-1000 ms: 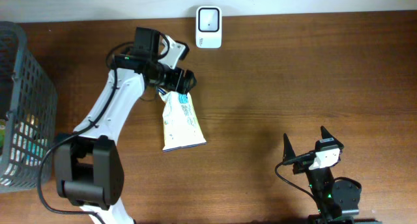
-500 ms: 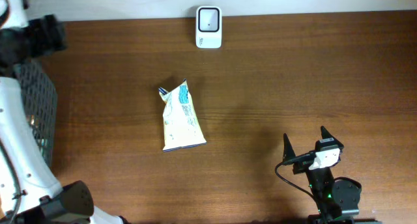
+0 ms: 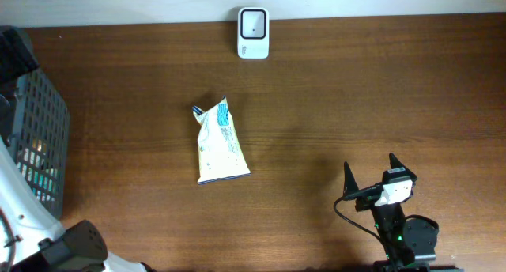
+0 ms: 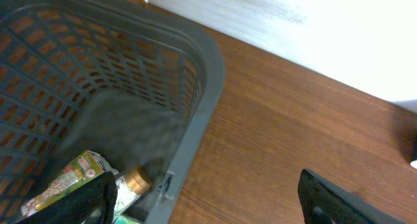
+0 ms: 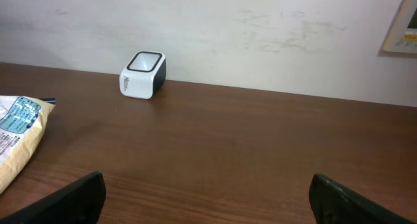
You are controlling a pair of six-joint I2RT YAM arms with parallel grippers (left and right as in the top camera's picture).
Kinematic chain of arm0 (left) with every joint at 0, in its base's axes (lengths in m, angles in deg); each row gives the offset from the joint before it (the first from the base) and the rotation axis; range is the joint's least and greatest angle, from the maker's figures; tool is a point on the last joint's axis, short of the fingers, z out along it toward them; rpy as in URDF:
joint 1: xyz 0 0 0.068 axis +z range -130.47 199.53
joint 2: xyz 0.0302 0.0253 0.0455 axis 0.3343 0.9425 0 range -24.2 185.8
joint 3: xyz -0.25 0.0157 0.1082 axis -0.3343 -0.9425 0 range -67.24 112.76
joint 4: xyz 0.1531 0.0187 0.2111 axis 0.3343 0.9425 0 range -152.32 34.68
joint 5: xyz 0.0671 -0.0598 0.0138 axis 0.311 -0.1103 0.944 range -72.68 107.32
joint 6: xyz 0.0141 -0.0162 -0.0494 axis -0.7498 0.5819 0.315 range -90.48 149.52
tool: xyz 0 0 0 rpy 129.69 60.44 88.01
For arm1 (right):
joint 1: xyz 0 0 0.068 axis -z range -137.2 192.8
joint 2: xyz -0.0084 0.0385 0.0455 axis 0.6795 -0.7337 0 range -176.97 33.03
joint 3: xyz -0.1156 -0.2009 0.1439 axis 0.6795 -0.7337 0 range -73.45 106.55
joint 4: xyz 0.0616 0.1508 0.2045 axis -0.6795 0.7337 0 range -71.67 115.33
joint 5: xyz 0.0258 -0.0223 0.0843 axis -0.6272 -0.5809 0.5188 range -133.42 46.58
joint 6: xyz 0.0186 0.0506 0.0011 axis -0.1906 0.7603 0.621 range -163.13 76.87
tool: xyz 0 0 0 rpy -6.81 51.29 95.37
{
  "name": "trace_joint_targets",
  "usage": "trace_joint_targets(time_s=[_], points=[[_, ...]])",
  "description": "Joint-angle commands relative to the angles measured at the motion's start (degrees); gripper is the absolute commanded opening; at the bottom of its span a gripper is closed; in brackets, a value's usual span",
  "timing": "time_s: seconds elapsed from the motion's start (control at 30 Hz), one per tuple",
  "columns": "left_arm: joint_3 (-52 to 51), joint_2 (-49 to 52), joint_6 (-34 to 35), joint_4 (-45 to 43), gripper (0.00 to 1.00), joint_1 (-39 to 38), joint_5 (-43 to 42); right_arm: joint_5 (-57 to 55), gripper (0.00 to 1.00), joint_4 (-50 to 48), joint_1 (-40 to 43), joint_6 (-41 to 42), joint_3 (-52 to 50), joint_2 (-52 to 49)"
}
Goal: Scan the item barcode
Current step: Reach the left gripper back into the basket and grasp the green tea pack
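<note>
The snack bag [image 3: 220,145] lies flat mid-table, well apart from the scanner [image 3: 253,22] — probably light, soft and slippery, best pinched at its crimped top. The left gripper [image 4: 208,198] hangs spread and empty over the basket [image 4: 212,61]. The right gripper [image 3: 369,161] is likewise spread, holding nothing.

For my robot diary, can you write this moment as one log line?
left gripper: open, over basket rim | right gripper: open, empty | bag: flat on table | scanner: by wall
</note>
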Motion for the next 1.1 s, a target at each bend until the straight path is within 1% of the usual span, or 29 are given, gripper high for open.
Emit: trace_joint_targets(time_s=[0.0, 0.23, 0.37, 0.43, 0.5, 0.53, 0.67, 0.77, 0.83, 0.87, 0.93, 0.97, 1.03, 1.07], points=[[0.15, 3.48, 0.63, 0.0, 0.86, 0.39, 2.36, -0.11, 0.98, 0.35, 0.13, 0.44, -0.31, 0.42], [0.15, 7.43, 0.92, -0.39, 0.85, 1.42, 2.56, -0.09, 0.99, 0.35, 0.13, 0.42, -0.31, 0.42], [0.15, 7.43, 3.52, 0.09, 0.85, 2.62, 3.45, -0.09, 0.98, 0.35, 0.13, 0.44, -0.31, 0.42], [0.15, 7.43, 3.76, 0.09, 0.84, 2.67, 3.61, -0.09, 0.99, 0.33, 0.13, 0.42, -0.31, 0.42], [0.15, 7.43, 7.1, 0.5, 0.84, 3.17, 5.35, -0.11, 0.98, 0.35, 0.13, 0.42, -0.31, 0.42], [0.15, 7.43, 7.5, 0.5, 0.84, 3.5, 5.35, -0.09, 0.99, 0.35, 0.13, 0.44, -0.31, 0.42], [0.15, 7.43, 11.65, 1.16, 0.84, 7.54, 5.51, -0.09, 0.99, 0.35, 0.13, 0.44, -0.31, 0.42], [0.15, 7.52, 12.37, 2.43, 0.85, 11.58, 5.35, -0.09, 0.99, 0.35, 0.13, 0.44, -0.31, 0.42], [0.07, 8.11, 12.5, 3.1, 0.84, 14.08, 5.4, -0.09, 0.99, 0.35, 0.13, 0.42, -0.31, 0.42], [-0.79, 8.35, 12.48, 2.73, 0.79, 14.82, 6.62, -0.11, 0.98, 0.35, 0.13, 0.44, -0.31, 0.42], [-5.07, 8.35, 9.38, -0.74, 0.78, 15.74, 6.86, -0.11, 0.99, 0.33, 0.13, 0.44, -0.31, 0.42], [-8.44, 8.35, 5.64, -3.1, 0.78, 15.91, 6.86, -0.11, 0.98, 0.35, 0.13, 0.44, -0.31, 0.42], [-12.92, 8.35, -0.52, -6.25, 0.73, 15.89, 6.56, -0.09, 0.98, 0.35, 0.13, 0.44, -0.31, 0.42], [-16.5, 8.35, -8.9, -9.16, 0.72, 15.89, 4.79, -0.09, 0.98, 0.35, 0.13, 0.44, -0.31, 0.42]])
